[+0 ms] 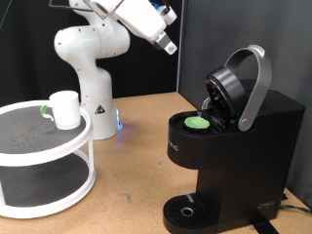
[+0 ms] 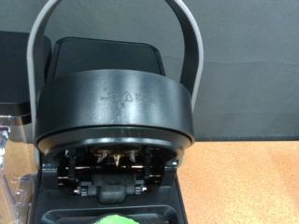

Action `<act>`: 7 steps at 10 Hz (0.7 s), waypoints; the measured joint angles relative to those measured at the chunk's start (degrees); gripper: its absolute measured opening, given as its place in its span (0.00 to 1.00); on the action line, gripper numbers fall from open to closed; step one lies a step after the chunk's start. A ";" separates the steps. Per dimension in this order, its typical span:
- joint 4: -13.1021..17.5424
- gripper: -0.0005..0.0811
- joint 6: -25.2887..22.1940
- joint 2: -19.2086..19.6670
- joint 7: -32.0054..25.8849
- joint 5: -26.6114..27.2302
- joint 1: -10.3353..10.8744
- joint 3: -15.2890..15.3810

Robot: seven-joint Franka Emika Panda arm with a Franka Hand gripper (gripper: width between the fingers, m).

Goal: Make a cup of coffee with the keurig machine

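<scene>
The keurig machine is the biggest thing here, a black box standing on the wooden counter at the exterior view's right, with its bottom edge just cut off by the frame. Its lid is raised, the silver-grey arched handle tilted up and back, and a green-topped pod sits in the open brew chamber. The round drip tray at its foot is bare. In the wrist view the raised lid fills most of the frame, with the dark mechanism under it hard to make out and only a green sliver of the pod visible at the frame edge.

The white robot arm rises from its base left of centre, and much of its upper part runs out of the top of the frame.

A white two-tier round rack stands at the near left, partly cut off. The cup sits on its upper tier, well apart from the machine.

The gripper hangs high, above and left of the open lid, touching nothing; whether its fingers are apart or together cannot be told.
</scene>
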 joint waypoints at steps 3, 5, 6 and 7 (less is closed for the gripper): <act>-0.43 0.99 0.59 0.18 -0.63 3.99 0.62 0.06; 0.06 0.99 1.50 0.64 0.23 7.46 1.71 1.01; 0.94 0.99 1.59 1.10 1.13 7.80 2.22 1.87; 1.98 0.99 1.87 1.74 2.16 7.91 2.74 2.92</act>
